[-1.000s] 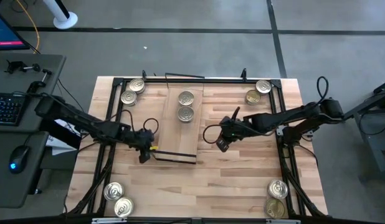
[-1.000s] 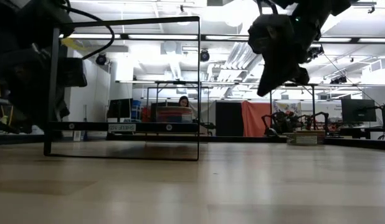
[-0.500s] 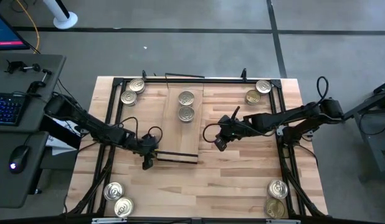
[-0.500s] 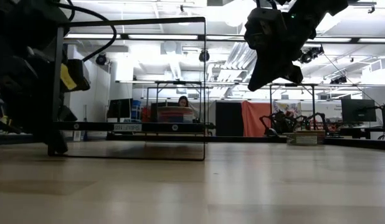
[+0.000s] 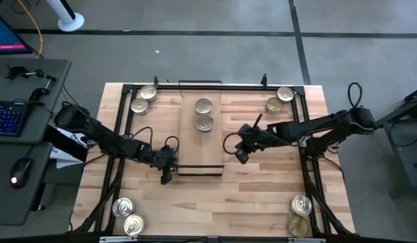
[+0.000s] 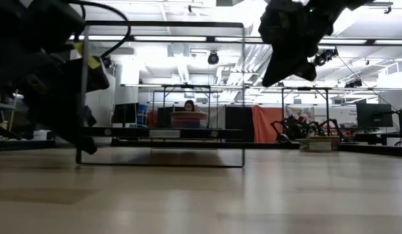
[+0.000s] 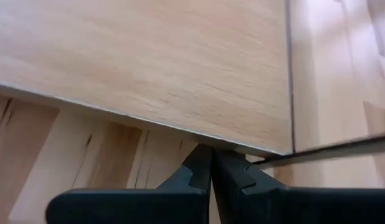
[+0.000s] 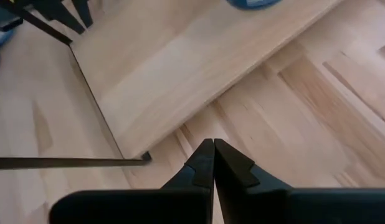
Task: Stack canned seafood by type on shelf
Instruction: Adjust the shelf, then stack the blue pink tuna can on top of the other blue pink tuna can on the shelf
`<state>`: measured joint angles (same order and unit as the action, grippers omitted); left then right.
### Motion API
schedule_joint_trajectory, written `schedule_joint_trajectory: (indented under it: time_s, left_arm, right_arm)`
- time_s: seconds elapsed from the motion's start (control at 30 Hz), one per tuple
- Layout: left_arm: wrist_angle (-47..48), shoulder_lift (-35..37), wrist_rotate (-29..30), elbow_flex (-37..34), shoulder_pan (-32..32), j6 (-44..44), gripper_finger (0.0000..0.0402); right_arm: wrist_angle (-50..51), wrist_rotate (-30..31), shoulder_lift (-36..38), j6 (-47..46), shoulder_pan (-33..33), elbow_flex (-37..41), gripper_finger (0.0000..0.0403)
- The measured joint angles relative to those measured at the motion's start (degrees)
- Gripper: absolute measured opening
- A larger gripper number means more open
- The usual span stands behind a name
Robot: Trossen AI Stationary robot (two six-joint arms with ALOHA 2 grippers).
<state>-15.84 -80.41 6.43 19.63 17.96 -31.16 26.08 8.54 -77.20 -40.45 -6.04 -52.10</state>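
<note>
The shelf (image 5: 200, 145) is a light-wood board with a thin black frame, standing on the table's middle, its long side running near to far. Two tins (image 5: 204, 114) sit on its far half. My left gripper (image 5: 165, 177) is shut and low at the shelf's near left corner (image 7: 276, 148). My right gripper (image 5: 241, 157) is shut and hovers above the table just right of the shelf (image 8: 180, 68); the low view shows the right gripper (image 6: 279, 71) lifted well clear. Other tins lie in pairs at the table's corners. My left gripper has its shut fingertips (image 7: 199, 163) against the left long side of the shelf beside its near corner, at the board's edge (image 7: 180, 129) and the black frame. It comes from the table's left, slanting down. The fingers hide the exact touching spot. The shelf stands on the table.
Tins lie in pairs at the far left (image 5: 144, 98), far right (image 5: 279, 99), near left (image 5: 127, 215) and near right (image 5: 299, 214) corners. Black rails (image 5: 310, 169) run along the table's sides. A desk with keyboard and mouse (image 5: 16, 179) stands left of the table.
My left gripper has moved toward the table's near edge and to the right, staying shut. The shelf's near end has slid right with it while the far end held, so the board has turned from slanted to straight. The right gripper has stayed about where it was.
</note>
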Motion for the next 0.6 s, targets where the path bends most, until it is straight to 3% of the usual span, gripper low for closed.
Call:
schedule_joint_trajectory:
  time_s: [0.17,0.3,0.43,0.6]
  left_arm:
    - [3.24,-2.4,-0.53,3.86,-0.15,3.24,0.0]
    - [17.42,0.23,-0.83,5.88,-1.96,1.79,0.0]
    - [26.67,8.66,0.25,5.63,-4.63,1.34,0.0]
    - [36.44,22.66,8.88,5.78,-10.53,-3.67,0.0]
  right_arm:
    - [3.15,0.5,3.2,0.4,0.0,0.0,0.0]
    - [5.42,2.08,5.13,0.39,0.0,-0.02,0.0]
    - [5.77,3.84,5.74,0.74,0.04,-0.02,0.0]
    - [4.58,4.27,5.56,0.77,0.04,0.0,0.0]
